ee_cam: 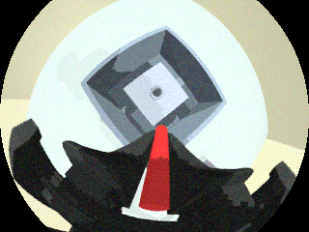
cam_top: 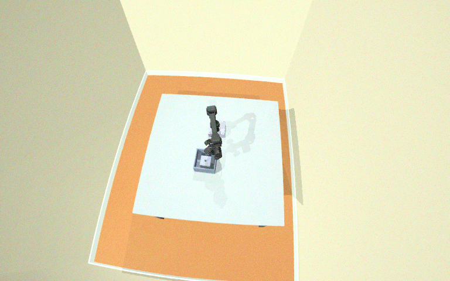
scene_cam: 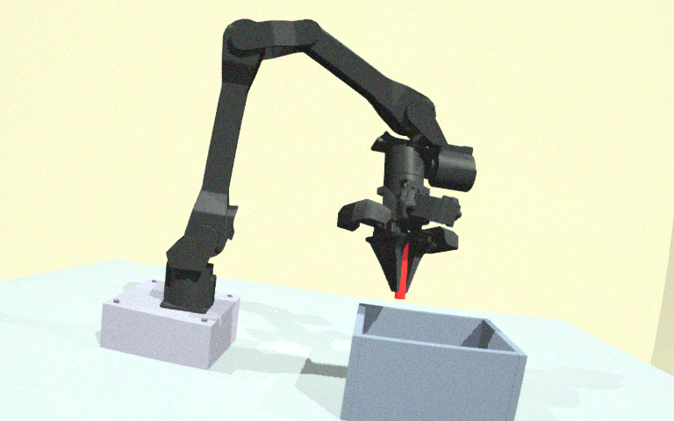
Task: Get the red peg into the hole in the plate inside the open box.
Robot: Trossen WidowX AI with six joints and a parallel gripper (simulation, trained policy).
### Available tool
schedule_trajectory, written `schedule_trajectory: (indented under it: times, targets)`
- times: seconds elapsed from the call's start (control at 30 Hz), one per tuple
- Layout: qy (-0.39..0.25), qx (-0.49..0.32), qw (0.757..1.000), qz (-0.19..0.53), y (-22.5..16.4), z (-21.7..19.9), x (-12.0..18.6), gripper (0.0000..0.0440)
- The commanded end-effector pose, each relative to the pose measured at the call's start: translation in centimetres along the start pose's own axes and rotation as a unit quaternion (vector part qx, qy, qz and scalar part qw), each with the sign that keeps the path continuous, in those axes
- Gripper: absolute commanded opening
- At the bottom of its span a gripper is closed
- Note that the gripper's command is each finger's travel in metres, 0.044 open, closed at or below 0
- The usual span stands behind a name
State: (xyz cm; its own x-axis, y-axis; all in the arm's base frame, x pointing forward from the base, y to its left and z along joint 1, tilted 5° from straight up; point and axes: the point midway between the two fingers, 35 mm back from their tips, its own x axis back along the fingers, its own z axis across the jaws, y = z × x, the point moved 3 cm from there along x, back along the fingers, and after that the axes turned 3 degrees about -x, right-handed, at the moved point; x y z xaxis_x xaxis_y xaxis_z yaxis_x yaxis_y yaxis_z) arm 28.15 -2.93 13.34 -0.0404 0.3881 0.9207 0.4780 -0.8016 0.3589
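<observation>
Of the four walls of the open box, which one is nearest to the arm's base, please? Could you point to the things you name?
The short wall [scene_cam: 362, 320] facing the pale base block [scene_cam: 159, 330]; the other three stand farther away.

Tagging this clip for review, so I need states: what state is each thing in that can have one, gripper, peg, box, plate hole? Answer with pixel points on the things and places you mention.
Gripper [scene_cam: 400, 291] [ee_cam: 160, 134]: shut on the red peg, above box-rim height.
Red peg [scene_cam: 402, 273] [ee_cam: 160, 169]: held nearly upright, lower end sticking out below the fingertips, outside the hole.
Box [cam_top: 204, 171] [scene_cam: 432, 381] [ee_cam: 197, 58]: open at the top, standing on the table.
Hole in the plate [cam_top: 205, 160] [ee_cam: 156, 92]: unfilled.
</observation>
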Motion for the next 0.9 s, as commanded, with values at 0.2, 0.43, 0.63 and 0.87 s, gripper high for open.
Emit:
schedule_trajectory:
  times: [0.2, 0.43, 0.63, 0.87]
  targets:
    - [0.016, 0.0, 1.0, 0.012, 3.5, 0.4, -2.7, 0.0]
    - [0.033, 0.022, 0.999, 0.028, 4.9, 0.8, -4.8, 0.0]
    - [0.043, 0.053, 0.996, 0.05, 4.7, 1.0, -6.7, 0.0013]
    - [0.05, 0.074, 0.993, 0.075, 4.7, 1.3, -8.5, 0.0152]
